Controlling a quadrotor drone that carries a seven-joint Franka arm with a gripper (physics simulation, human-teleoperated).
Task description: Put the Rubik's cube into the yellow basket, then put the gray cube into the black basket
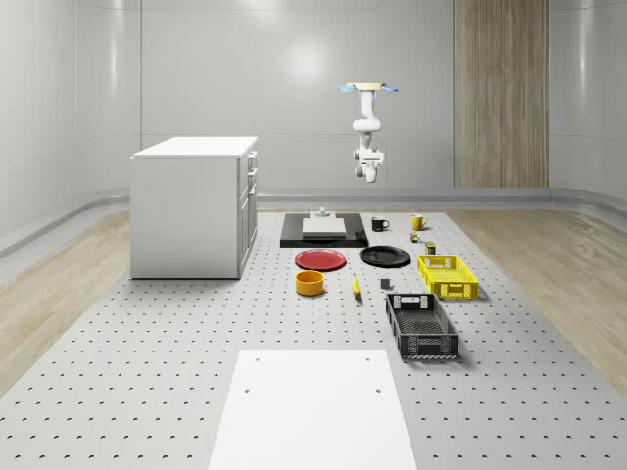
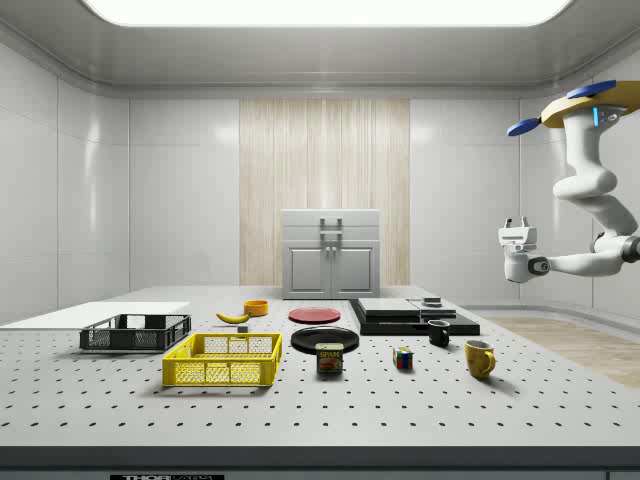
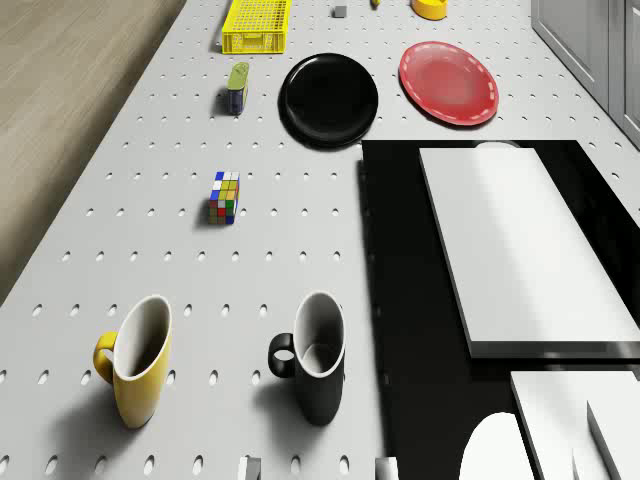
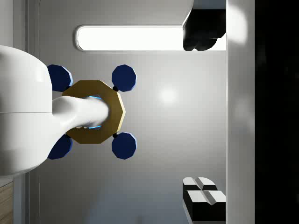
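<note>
The Rubik's cube point(image 3: 225, 197) point(image 2: 403, 358) lies on the perforated table between the two mugs and a can. The small gray cube point(image 1: 386, 284) sits between the banana and the yellow basket point(image 1: 439, 258) point(image 2: 222, 373). The black basket point(image 1: 421, 344) point(image 2: 135, 338) stands nearer the whole-scene view's front. I hover high over the table's far end, drone body point(image 1: 368, 88) point(image 2: 590, 100) above the arm. My gripper point(image 2: 516, 226) point(image 4: 205, 116) hangs in the air far above the table, turned upward toward the drone, open and holding nothing.
A yellow mug point(image 3: 137, 362) and a black mug point(image 3: 315, 355) stand below me beside a black board point(image 3: 400, 300) with white blocks. A black plate point(image 3: 329, 98), red plate point(image 3: 449, 82), orange bowl point(image 1: 310, 282) and white cabinet point(image 1: 191, 206) are also on the table.
</note>
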